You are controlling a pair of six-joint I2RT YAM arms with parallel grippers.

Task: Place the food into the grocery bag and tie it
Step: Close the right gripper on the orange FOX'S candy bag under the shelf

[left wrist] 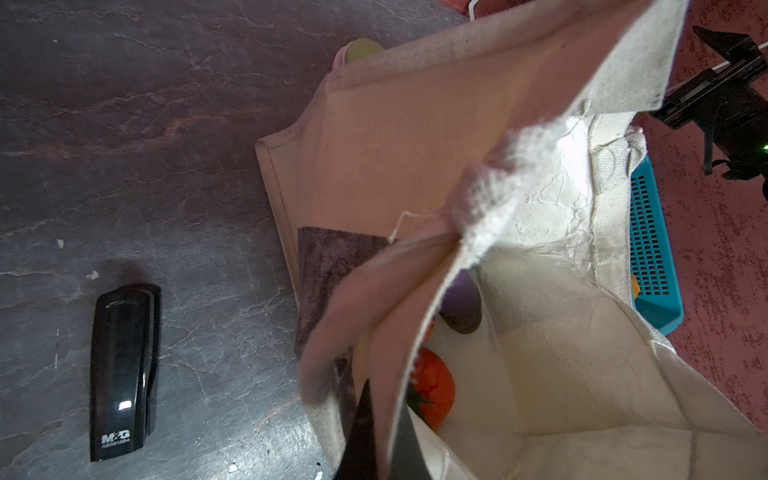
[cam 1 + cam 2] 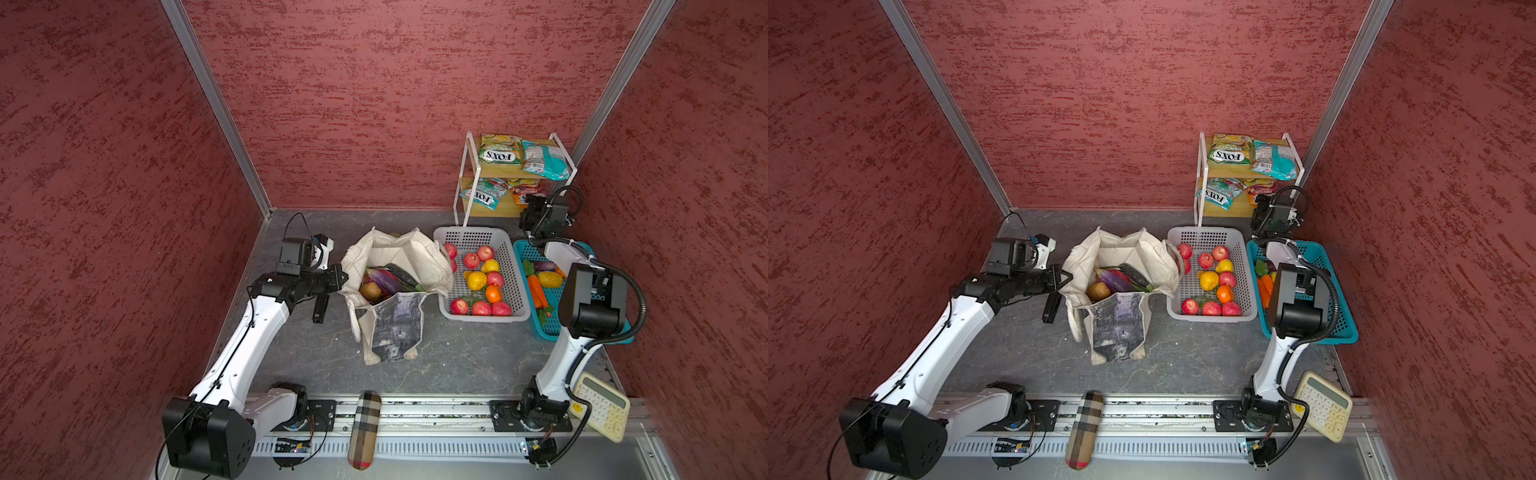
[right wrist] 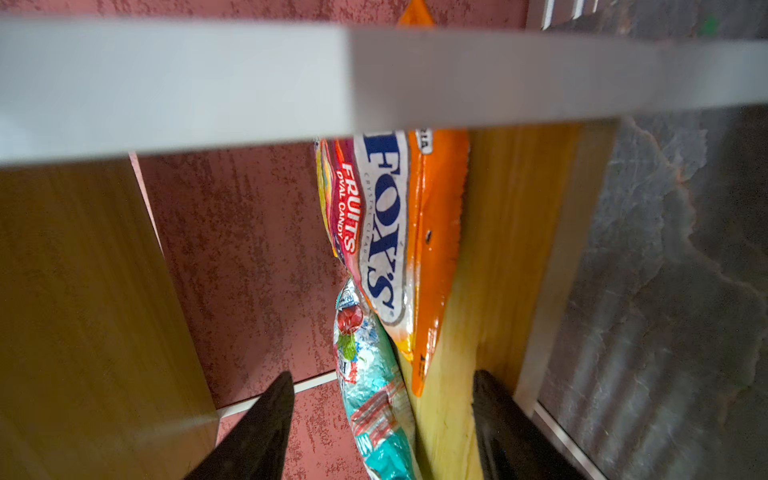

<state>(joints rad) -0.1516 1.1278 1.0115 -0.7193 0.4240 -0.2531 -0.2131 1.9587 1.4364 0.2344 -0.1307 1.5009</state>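
Right end effector (image 3: 382,374) spread, teal packet (image 3: 376,415) between.

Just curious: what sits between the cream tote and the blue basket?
The white basket, holding toy fruit, between tote and blue basket; both top views show it.

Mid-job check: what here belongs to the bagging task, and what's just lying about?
Job: tote bag; FOX'S packets; fruit in the white basket; vegetables in the blue basket.
Lying about: black stapler; calculator; plaid case.
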